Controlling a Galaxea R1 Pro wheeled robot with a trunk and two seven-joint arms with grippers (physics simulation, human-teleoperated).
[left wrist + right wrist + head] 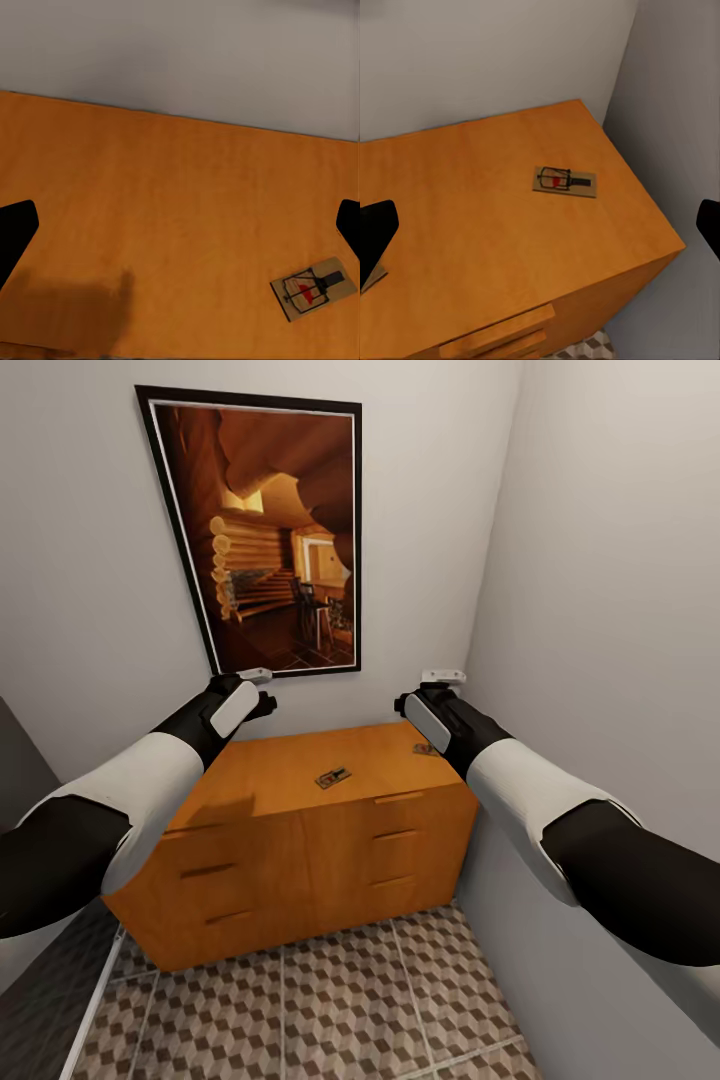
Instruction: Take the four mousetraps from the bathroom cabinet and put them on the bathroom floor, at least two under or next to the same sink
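The low orange-brown cabinet stands in a corner against the wall. One mousetrap lies near the middle of its top, and a second mousetrap lies by the right end, partly behind my right gripper. My left gripper hovers over the cabinet's back left. In the left wrist view the left gripper is open above bare wood, with a mousetrap off to one side. In the right wrist view the right gripper is open above the top, with a mousetrap between the fingers' lines, farther on.
A large framed picture hangs on the wall behind the cabinet. A grey wall closes in the right side. Cube-patterned bathroom floor lies in front of the cabinet, with darker tiles at the lower left.
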